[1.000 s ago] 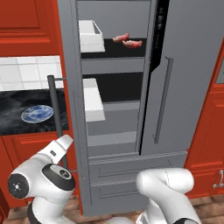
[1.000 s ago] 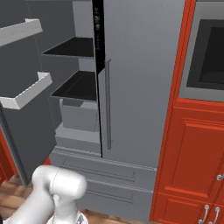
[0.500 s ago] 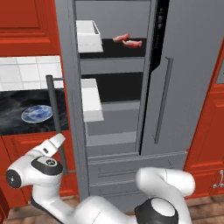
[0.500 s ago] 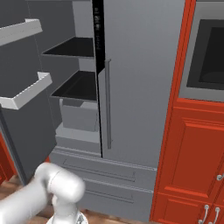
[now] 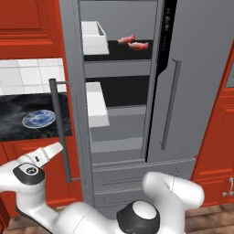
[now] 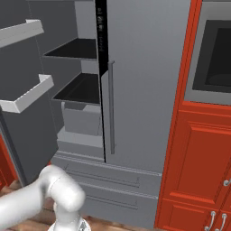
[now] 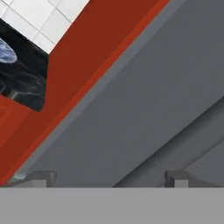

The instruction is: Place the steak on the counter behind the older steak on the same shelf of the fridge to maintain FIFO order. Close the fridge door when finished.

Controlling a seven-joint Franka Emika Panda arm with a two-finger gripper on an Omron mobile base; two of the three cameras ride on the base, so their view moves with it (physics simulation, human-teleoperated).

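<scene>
Jaws [image 7: 107, 177] spread wide, empty, facing grey fridge [image 5: 192, 91] door; lettering unreadable.

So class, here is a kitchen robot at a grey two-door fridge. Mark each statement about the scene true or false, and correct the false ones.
1. Two pink raw meat slabs lie on the upper black shelf of the fridge. True.
2. The left door of the tall grey fridge is shut. False: it stands open, and the shelves show.
3. A blue and white round plate sits on the black marble-look counter. True.
4. The robot's fingers grip a steak. False: they stand wide apart with nothing between them.
5. The fridge's right door is open. False: it is closed.
</scene>
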